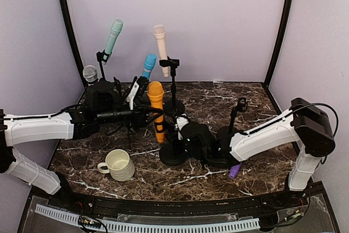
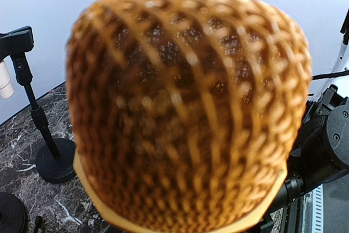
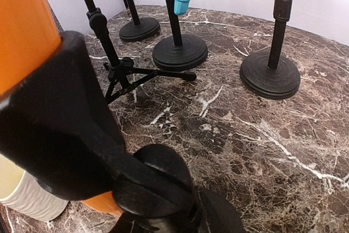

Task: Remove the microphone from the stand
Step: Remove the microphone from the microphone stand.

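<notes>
My left gripper (image 1: 143,114) sits against the shaft of the orange microphone (image 1: 156,107), clamped on it as far as the top view shows. My own wrist view is filled by the woven, rounded mesh head (image 2: 185,107). The microphone stands upright in the clip of its stand (image 1: 173,155), near the middle of the marble table (image 1: 256,107).

My right gripper (image 1: 181,130) is at the stand's pole, just under the matte black clip (image 3: 71,135). I cannot tell whether its fingers are together. Behind and to the left, other stands crowd close, holding a blue microphone (image 1: 148,65) and a cream one (image 1: 161,47). The far right of the veined tabletop lies open. A ribbed cream mug (image 1: 119,164) sits near the front edge.
</notes>
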Robot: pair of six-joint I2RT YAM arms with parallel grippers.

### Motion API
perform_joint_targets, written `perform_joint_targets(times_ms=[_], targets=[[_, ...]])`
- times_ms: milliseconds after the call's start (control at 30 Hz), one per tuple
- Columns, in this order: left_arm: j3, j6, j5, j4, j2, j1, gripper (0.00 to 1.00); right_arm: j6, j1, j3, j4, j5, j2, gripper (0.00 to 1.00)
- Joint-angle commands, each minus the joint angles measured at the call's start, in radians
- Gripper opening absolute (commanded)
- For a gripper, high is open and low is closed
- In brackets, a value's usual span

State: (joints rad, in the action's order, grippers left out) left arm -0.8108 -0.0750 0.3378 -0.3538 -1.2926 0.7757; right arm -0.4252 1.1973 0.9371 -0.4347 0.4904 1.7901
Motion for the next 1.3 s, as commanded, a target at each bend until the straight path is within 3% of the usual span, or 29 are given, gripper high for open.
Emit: perform_joint_targets(times_ms=[0, 233, 400, 567, 733, 1033, 1267], targets=[[-0.097, -0.091, 0.108, -0.122, 0.042, -0.021, 0.00, -0.018, -0.010, -0.010, 0.124, 0.110, 0.023, 0.00], [-0.089, -0.050, 0.176, -0.130, 0.026, -0.025, 0.00, -0.021, -0.008, -0.009, 0.138, 0.120, -0.009, 0.00], [-0.080, 0.042, 0.237, -0.123, 0.003, -0.004, 0.00, -0.015, -0.010, -0.032, 0.135, 0.038, -0.093, 0.00], [-0.099, 0.068, 0.290, -0.090, -0.042, 0.027, 0.00, -0.001, -0.010, -0.047, 0.133, -0.016, -0.158, 0.23], [-0.110, 0.066, 0.309, -0.080, -0.079, 0.050, 0.00, 0.003, -0.010, -0.039, 0.144, 0.008, -0.156, 0.38], [-0.111, 0.050, 0.280, -0.078, -0.098, 0.070, 0.00, -0.029, -0.008, -0.009, 0.158, 0.144, -0.107, 0.43], [-0.117, 0.046, 0.271, -0.068, -0.114, 0.072, 0.00, 0.022, -0.006, -0.001, 0.116, 0.152, -0.114, 0.51]])
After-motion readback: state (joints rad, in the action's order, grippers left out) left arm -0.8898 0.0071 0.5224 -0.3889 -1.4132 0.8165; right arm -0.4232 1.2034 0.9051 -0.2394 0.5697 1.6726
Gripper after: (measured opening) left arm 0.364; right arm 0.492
